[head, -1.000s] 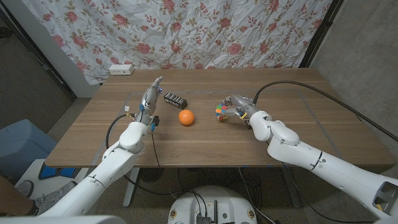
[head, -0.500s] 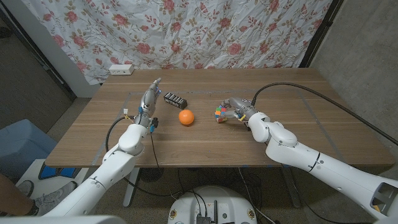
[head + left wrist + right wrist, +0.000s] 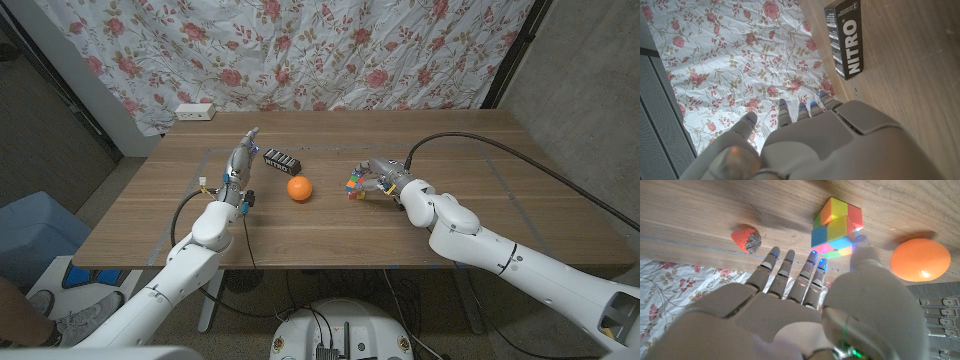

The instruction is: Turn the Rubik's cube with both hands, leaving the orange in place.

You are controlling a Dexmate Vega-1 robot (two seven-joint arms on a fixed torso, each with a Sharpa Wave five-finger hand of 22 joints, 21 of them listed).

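The Rubik's cube (image 3: pixel 354 184) sits on the wooden table (image 3: pixel 330 235), right of the orange (image 3: pixel 299 188). My right hand (image 3: pixel 386 174) is just behind and right of the cube with its fingers spread. In the right wrist view the thumb tip (image 3: pixel 860 244) touches the cube (image 3: pixel 837 227), the other fingertips (image 3: pixel 813 260) end just short of it, and the orange (image 3: pixel 920 260) lies beyond. My left hand (image 3: pixel 241 155) stands upright left of the orange with its fingers straight, holding nothing.
A black NITRO box (image 3: pixel 282 159) lies behind the orange, close to my left hand (image 3: pixel 805 145); the box (image 3: pixel 845 40) also shows in the left wrist view. A small strawberry (image 3: pixel 746 238) lies near the right fingertips. A white power strip (image 3: pixel 194 112) sits at the far left edge.
The right hand has opened further, and the cube now shows more fully in front of its fingers. The left arm and the orange have not moved.
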